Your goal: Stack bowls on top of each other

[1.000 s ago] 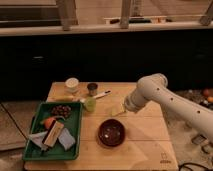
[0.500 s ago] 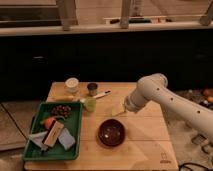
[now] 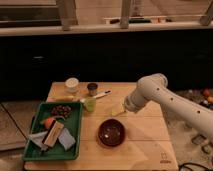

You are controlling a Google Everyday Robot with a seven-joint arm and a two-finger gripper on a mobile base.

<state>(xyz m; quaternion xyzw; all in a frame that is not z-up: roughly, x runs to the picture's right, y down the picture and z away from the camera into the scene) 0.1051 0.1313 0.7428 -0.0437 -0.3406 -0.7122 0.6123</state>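
Note:
A dark reddish-brown, glossy round bowl (image 3: 111, 132) sits on the wooden table (image 3: 145, 145), near its front middle. I see only this one bowl shape and cannot tell whether another lies nested in it. My gripper (image 3: 120, 109) is at the end of the white arm (image 3: 150, 92), well above the table just behind and to the right of the bowl, apart from it. A pale yellowish shape shows at the gripper's tip.
A green tray (image 3: 35, 150) with several food items and packets lies at the front left. A cream-white cup (image 3: 72, 84), a small dark cup (image 3: 92, 88), a light-green cup (image 3: 90, 103) and a white pen (image 3: 101, 94) stand at the back left. A dark counter runs behind the table.

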